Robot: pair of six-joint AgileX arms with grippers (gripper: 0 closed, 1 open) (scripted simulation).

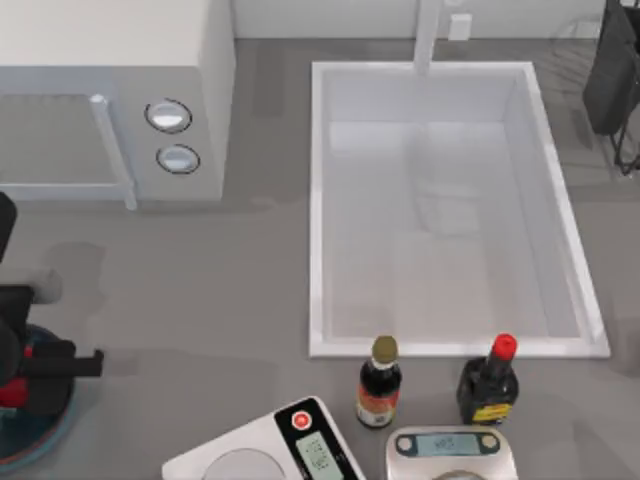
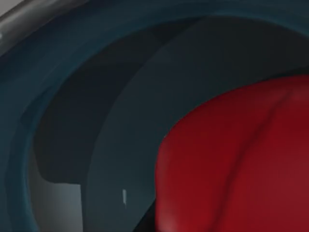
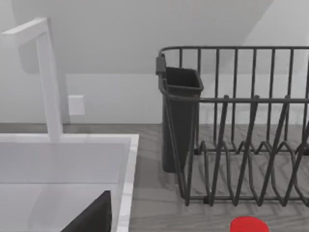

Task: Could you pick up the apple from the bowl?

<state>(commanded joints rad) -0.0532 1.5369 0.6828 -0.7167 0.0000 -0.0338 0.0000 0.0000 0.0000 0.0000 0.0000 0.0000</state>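
While the left arm is reaching down over the bowl (image 1: 45,432) at the top view's lower left corner, the left gripper (image 1: 12,392) is being held directly above the bowl's inside, with a sliver of red — the apple (image 1: 10,393) — showing under its dark body. In the left wrist view the apple (image 2: 236,164) is being seen very close, glossy and red, lying in the bowl's (image 2: 29,121) blue-teal hollow. Whether the left fingers are apart or closed on the fruit cannot be told — they are probably near it, but no fingertip is being shown clearly.

Near the front edge of the table, well apart from the bowl, a brown-capped bottle (image 1: 379,384) and a red-capped bottle (image 1: 489,381) are standing upright just in front of the white sink (image 1: 320,200). A white scale (image 1: 265,448) and a second scale (image 1: 450,452) are lying at the front edge. A microwave (image 1: 110,100) is sitting at the rear left.

In the right wrist view a dark dish rack (image 3: 241,125) with its cutlery cup (image 3: 179,116) and the faucet (image 3: 46,77) are being seen.
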